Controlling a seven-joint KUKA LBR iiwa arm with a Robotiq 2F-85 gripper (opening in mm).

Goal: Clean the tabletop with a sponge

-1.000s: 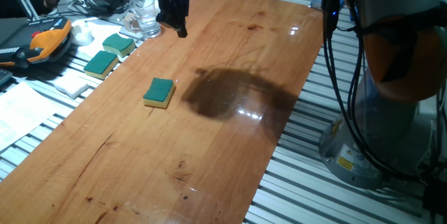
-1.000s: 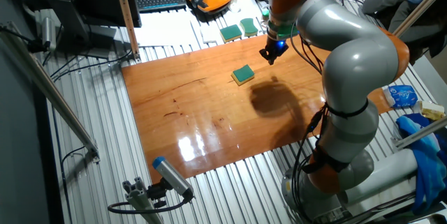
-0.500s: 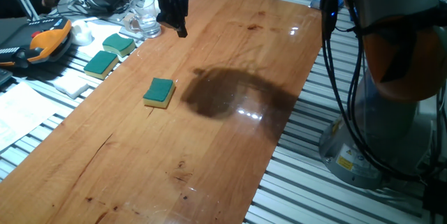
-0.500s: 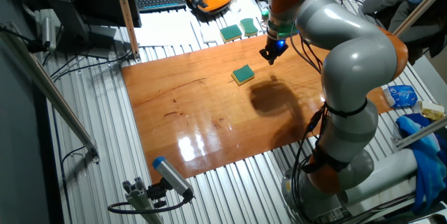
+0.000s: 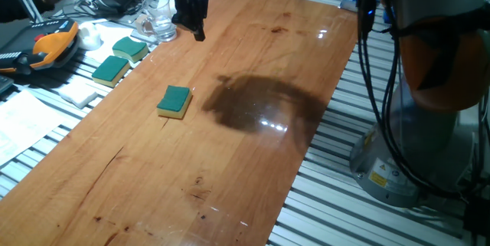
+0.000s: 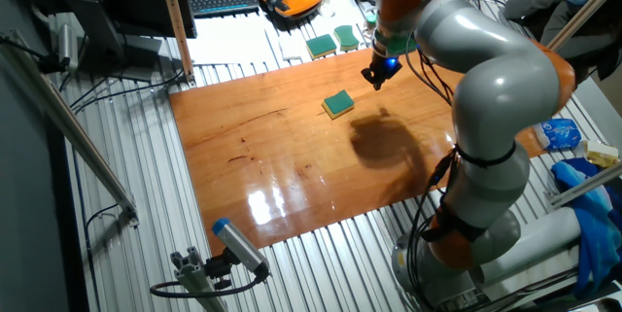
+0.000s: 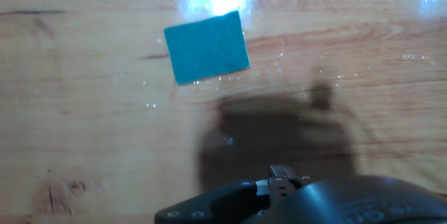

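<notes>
A glossy reddish-brown tabletop [image 5: 253,77] is laid on a ribbed aluminium frame [image 5: 360,208], with clutter along its far edge. The sponge [image 5: 175,101], green face up over yellow foam, is seen lying flat on the wood, free of any contact. The gripper [image 5: 197,31] is held in the air well apart from it, toward the board's cluttered edge. Nothing is carried by the gripper; its fingers are fully shut.
</notes>
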